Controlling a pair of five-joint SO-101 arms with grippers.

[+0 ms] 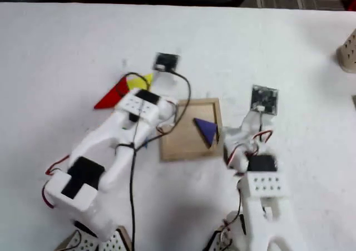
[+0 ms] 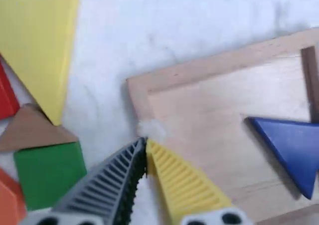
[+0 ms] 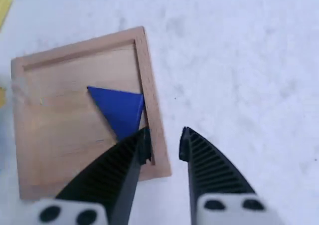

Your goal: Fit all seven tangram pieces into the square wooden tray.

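Note:
The square wooden tray (image 1: 183, 142) lies mid-table with a blue triangle (image 1: 206, 129) inside it near one side. My left gripper (image 2: 145, 145) is shut with nothing in it, and its tips rest at a corner of the tray (image 2: 199, 70). Beside that corner lie a yellow triangle (image 2: 40, 45), a red piece (image 2: 6, 98), a brown triangle (image 2: 32, 130), a green square (image 2: 47, 170) and an orange piece (image 2: 7, 200). My right gripper (image 3: 164, 142) is open over the rim of the tray (image 3: 149, 85), one finger above the blue triangle (image 3: 117, 108), the other outside.
The left arm (image 1: 111, 145) covers the table left of the tray, with the red triangle (image 1: 111, 95) and yellow piece (image 1: 139, 82) showing behind it. A beige perforated object (image 1: 347, 53) stands at the far right edge. Bare white tabletop lies beyond the tray.

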